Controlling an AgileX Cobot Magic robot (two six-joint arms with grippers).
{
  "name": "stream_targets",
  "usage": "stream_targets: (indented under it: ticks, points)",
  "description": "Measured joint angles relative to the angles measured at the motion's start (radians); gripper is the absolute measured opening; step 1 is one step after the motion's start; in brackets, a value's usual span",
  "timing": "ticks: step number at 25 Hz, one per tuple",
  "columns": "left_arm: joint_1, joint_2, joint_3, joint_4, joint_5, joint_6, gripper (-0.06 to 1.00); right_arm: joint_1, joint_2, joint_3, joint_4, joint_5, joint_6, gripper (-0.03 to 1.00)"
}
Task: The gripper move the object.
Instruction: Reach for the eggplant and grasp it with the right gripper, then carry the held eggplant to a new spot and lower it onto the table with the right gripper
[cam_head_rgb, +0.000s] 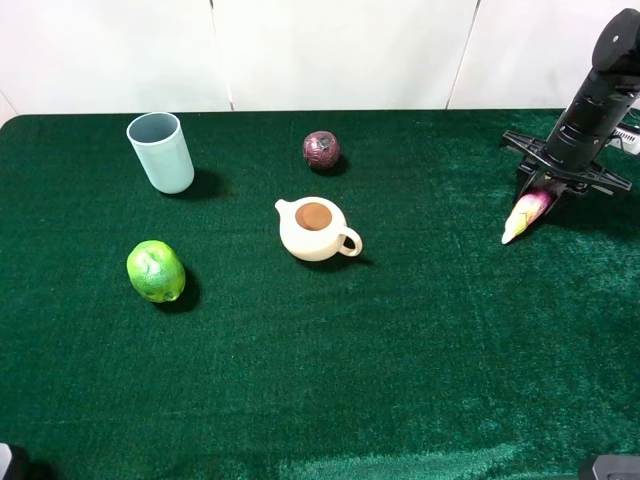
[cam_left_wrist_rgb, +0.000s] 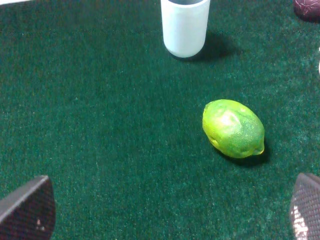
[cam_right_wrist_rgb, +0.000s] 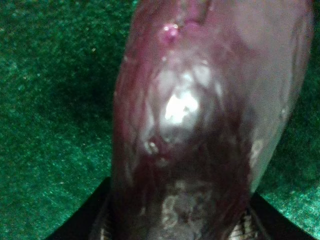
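I hold the eggplant by its thick end in the fingers of the right gripper at the far right of the bench, pale tip down, so the grasp seems done and the carrying remains; the left fingers stand wide, empty.

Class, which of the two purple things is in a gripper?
The long, tapered purple toy eggplant with a pale tip, held by the right gripper; the small round dark-purple ball lies free.
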Motion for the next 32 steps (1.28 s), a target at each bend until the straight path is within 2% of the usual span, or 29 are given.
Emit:
stream_targets:
  ticks: [15, 26, 32]
  points:
    - [0.0, 0.0, 0.0, 0.0, 0.0, 0.0, 0.95, 0.0, -0.02, 0.0, 0.0, 0.006, -0.009, 0.32]
    - [0.0, 0.0, 0.0, 0.0, 0.0, 0.0, 0.95, 0.0, -0.111, -0.011, -0.001, 0.065, -0.019, 0.32]
    - [0.0, 0.0, 0.0, 0.0, 0.0, 0.0, 0.95, 0.0, -0.121, -0.042, -0.001, 0.149, -0.067, 0.32]
